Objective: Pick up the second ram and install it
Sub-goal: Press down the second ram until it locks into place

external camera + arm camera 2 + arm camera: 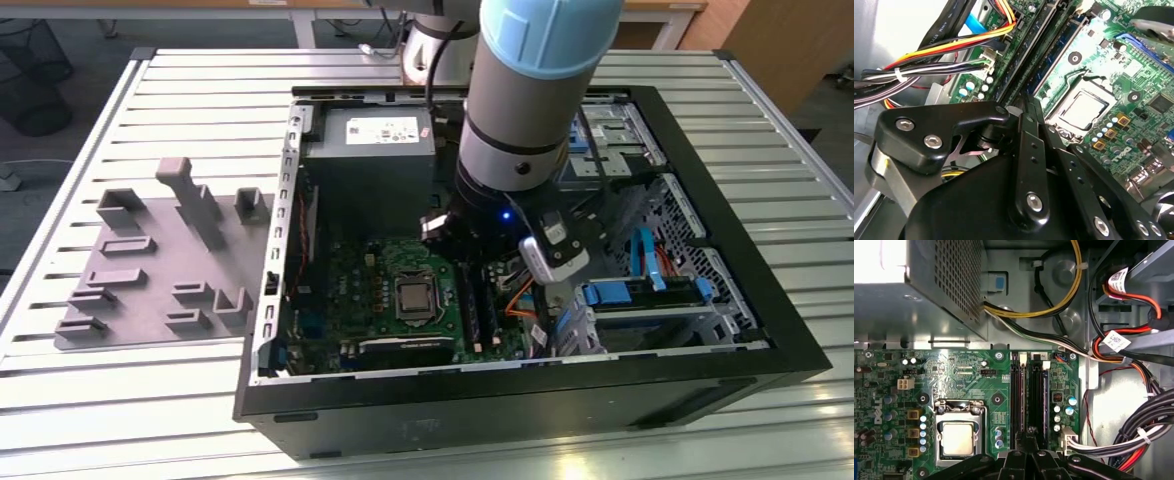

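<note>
While the arm (534,110) reaches down into the open case (747,330), its fingers (1026,447) sit drawn close together right over the black slots (1029,400) beside the CPU (958,437), so the step in hand looks like seating the ram (1028,436). Only a thin dark edge shows between the fingertips, so I take them to be shut on nothing, with the stick standing on edge directly below them. Seating would call for a straight press along the slot.

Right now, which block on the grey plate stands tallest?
The narrow post at the plate's far edge. It rises well above every other block; the others are squat brackets and low steps.
</note>
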You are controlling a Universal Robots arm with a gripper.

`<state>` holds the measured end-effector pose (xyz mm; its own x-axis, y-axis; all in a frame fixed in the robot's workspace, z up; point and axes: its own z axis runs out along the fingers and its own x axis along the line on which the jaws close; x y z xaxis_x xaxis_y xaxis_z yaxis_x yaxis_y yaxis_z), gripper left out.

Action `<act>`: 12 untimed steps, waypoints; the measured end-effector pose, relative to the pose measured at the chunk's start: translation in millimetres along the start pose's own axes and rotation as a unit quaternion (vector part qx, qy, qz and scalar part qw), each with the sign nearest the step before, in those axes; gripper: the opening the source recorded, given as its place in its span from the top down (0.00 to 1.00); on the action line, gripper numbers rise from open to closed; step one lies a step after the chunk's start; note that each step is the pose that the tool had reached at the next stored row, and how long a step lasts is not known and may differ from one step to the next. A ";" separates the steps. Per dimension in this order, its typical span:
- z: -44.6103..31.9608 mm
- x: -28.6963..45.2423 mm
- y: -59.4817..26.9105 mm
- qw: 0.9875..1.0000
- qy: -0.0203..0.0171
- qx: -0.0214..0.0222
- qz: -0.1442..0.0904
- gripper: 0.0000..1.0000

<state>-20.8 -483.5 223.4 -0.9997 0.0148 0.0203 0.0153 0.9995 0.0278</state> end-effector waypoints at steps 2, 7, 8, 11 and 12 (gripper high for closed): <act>1.9 0.0 0.0 1.000 0.000 0.000 0.000 0.89; 6.0 -0.1 -0.3 1.000 0.000 0.000 0.000 0.89; 7.2 -0.1 -0.3 1.000 0.000 0.000 0.000 0.89; 8.9 -0.1 -0.4 1.000 0.000 0.001 0.000 0.89; 9.0 -0.2 -0.4 1.000 0.000 0.001 0.000 0.89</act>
<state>-20.8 -483.6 214.4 -0.9997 0.0148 0.0206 0.0153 0.9995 0.0267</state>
